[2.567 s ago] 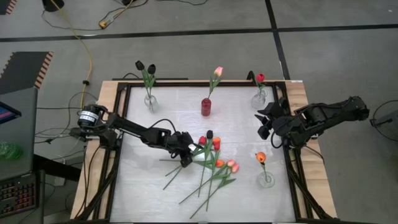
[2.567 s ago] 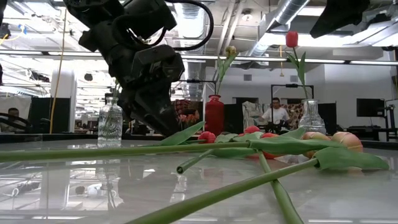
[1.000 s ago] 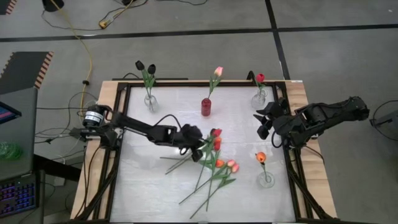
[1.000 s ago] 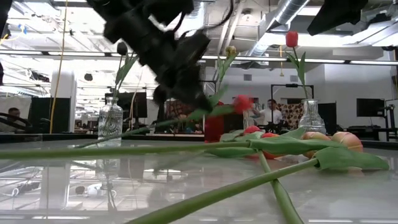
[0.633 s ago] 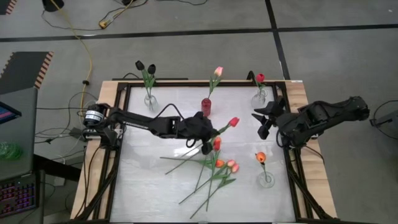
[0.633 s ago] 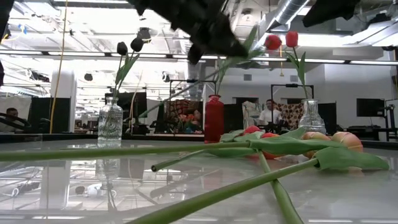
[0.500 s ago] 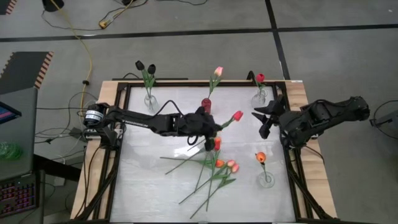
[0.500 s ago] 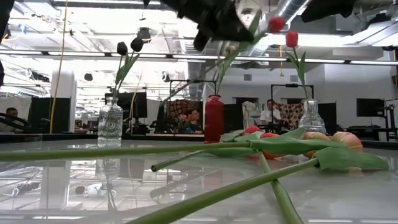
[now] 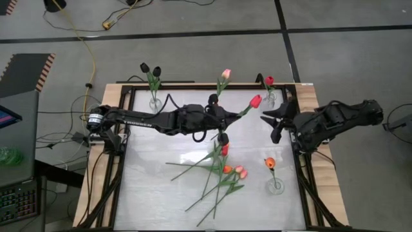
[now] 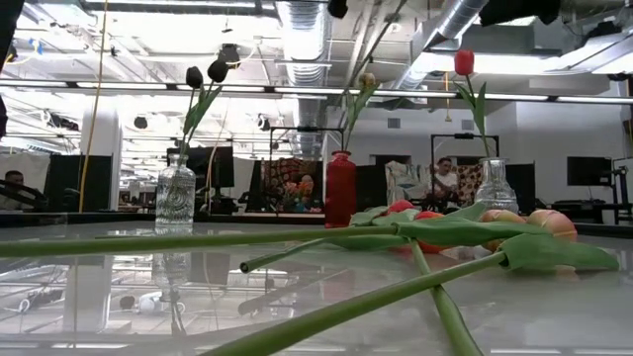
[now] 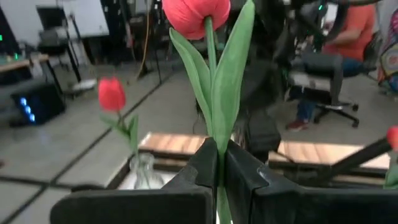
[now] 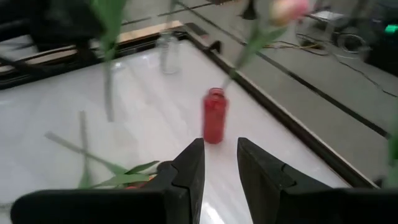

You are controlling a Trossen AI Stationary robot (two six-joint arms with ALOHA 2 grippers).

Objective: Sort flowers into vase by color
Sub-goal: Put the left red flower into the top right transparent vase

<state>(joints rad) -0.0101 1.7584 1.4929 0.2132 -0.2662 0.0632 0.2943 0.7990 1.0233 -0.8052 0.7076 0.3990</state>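
Red tulip (image 9: 255, 101) carried toward the clear vase (image 9: 268, 100).
Left hand (image 9: 222, 115) is clamped on its stem, head pointed at that vase; right hand (image 9: 269, 125), apart, rises beside.

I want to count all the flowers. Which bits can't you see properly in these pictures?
- Heap of loose tulips, high view: stems cross, heads overlap, so the count is uncertain.
- Left gripper, low view: above the top edge.
- Held red tulip, left wrist view: stem end hidden behind fingers.
- Pink tulip, right wrist view: blurred.

Four vases (image 9: 155, 103) along table edges, loose flowers (image 9: 219, 174) at centre
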